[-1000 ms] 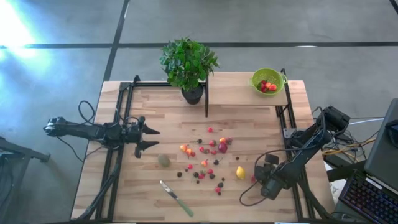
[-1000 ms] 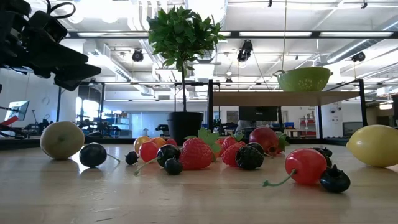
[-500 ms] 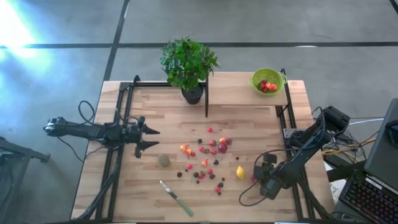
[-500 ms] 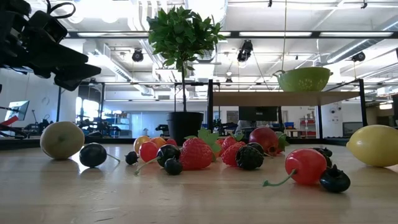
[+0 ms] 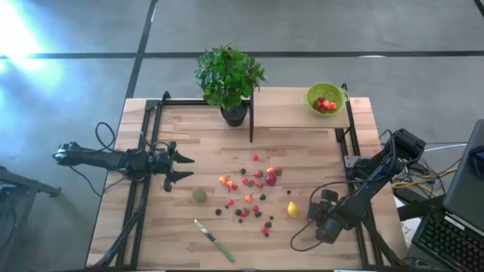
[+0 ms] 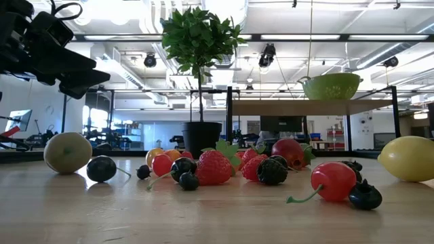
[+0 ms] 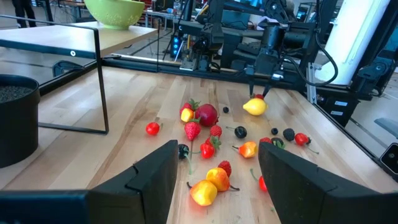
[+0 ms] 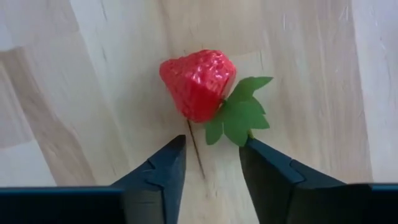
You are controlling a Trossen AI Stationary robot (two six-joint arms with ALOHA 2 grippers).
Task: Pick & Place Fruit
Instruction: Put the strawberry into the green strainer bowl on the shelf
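hovering right gripper (image 8: 208, 158) over a red strawberry (image 8: 198, 84) lying on the table (image 8: 112, 74), fingers apart, berry just beyond the tips, untouched, left gripper (image 7: 214, 165) waiting, fingers apart

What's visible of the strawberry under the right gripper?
The strawberry is a glossy red plastic-looking toy with dimpled skin and a green leafy cap. It lies on its side on the bare wooden table, just ahead of the right gripper, whose open fingers do not touch it. Nothing else touches it.
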